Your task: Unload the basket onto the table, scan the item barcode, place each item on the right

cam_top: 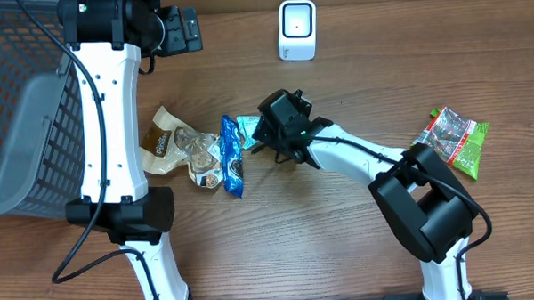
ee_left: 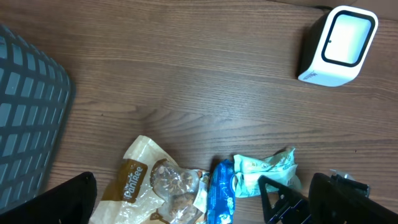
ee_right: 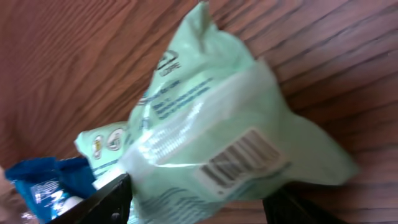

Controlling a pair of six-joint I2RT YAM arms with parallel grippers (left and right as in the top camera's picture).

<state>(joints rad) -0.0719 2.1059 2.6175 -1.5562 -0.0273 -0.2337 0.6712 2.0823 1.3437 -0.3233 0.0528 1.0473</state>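
wood table (cam_top: 342, 245); right gripper (ee_right: 198, 208) straddles mint packet (ee_right: 211, 124), barcode (ee_right: 239, 158) up

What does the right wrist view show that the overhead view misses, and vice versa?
Right wrist only: the barcode on the pale green packet. Overhead only: the white scanner, the grey basket, the red-and-green packet. Both: the pale green packet, the blue packet beside it, the wooden table.
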